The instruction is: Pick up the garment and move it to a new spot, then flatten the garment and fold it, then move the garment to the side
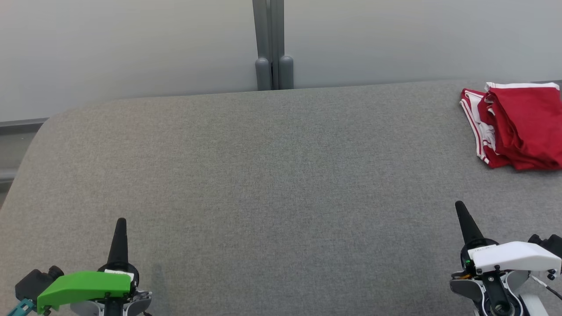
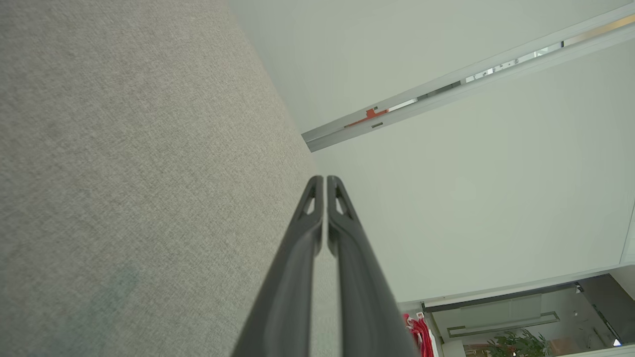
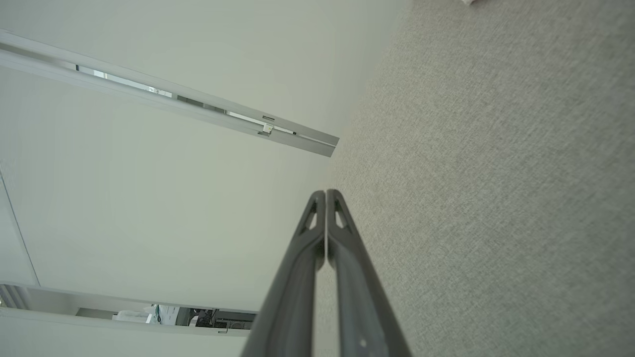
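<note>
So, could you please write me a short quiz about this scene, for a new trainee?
1. True or false: the red garment lies in the middle of the grey cloth-covered table.
2. Which is nearer the garment: A) the left gripper or B) the right gripper?
3. Fill in: the jaws of both grippers are ____.
Key: 1 false, it lies at the far right of the table in the head view; 2 B; 3 shut.
</note>
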`<state>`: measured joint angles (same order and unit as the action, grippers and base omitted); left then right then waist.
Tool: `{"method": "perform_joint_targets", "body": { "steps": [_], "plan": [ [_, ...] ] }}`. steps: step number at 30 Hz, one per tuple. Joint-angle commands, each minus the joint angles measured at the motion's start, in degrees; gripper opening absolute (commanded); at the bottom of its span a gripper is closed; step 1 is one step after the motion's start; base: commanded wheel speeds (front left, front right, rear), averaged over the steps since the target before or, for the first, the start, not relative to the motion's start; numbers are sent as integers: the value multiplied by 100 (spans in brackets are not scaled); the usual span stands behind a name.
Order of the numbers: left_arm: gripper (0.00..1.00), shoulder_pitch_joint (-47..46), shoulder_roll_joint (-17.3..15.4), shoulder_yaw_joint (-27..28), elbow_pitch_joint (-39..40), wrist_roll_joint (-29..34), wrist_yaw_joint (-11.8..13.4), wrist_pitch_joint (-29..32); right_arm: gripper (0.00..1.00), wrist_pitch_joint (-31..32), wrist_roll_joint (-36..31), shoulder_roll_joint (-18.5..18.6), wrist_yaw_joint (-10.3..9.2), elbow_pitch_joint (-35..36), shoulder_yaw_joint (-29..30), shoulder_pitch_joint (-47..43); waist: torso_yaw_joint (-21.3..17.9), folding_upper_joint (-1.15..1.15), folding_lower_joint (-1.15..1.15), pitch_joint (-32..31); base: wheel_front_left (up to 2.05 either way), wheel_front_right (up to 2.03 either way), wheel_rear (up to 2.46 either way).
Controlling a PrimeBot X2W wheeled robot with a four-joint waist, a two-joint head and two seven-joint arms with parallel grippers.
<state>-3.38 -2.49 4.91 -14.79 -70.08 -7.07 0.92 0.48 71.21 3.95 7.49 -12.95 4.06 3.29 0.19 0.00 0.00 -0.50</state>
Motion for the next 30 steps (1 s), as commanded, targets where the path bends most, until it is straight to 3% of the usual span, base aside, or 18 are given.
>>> {"method": "perform_joint_targets", "body": {
  "steps": [1,30],
  "plan": [
    [0,-157,-46,26,64,-143,-27,31,0,44,143,-1,2,16,27,121,0,0,0,2,0,0,0],
    [0,-275,-55,127,76,-1510,-44,389,0,411,1443,-58,2,-68,164,250,-11,0,0,41,0,0,0]
  ]
}}
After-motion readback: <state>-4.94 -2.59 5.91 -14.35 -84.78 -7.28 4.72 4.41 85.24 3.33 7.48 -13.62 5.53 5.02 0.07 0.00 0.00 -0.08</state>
